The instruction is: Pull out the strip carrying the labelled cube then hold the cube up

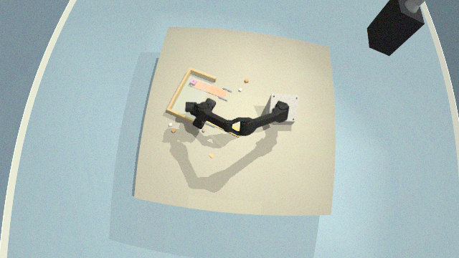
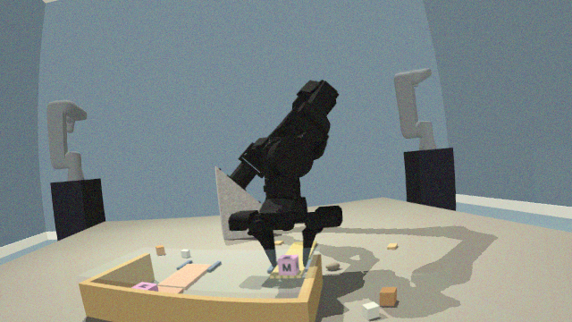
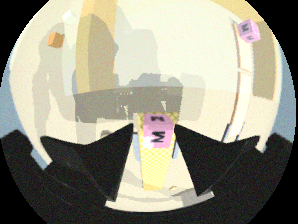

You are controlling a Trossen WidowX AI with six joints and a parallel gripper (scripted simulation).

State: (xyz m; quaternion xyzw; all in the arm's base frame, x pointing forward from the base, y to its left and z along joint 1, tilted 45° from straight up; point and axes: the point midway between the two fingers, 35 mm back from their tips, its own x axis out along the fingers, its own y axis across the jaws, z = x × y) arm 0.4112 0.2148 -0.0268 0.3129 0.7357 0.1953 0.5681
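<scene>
From above, your black two-fingered gripper [image 1: 193, 114] [image 2: 290, 268] [image 3: 154, 127] covers the target's end of the tray. Outside, the pink M-lettered cube [image 2: 288, 266] [image 3: 158, 131] rides the yellow patterned strip [image 2: 300, 247] [image 3: 156, 167]. At the wrist, your fingers stand parted, gripping nothing; pinch its probably light, stiff sides.

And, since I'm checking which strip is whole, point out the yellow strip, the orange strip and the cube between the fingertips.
yellow strip [image 3: 157, 167]: wrist view, patterned top
orange strip [image 1: 211, 88] [image 2: 187, 276]: top and exterior views, upper face
cube [image 2: 286, 266] [image 3: 157, 136]: exterior and wrist views, lettered side

The black, angular arm [image 1: 247, 126] [image 2: 295, 152] has 2 black tapering fingers [image 2: 268, 250].
</scene>
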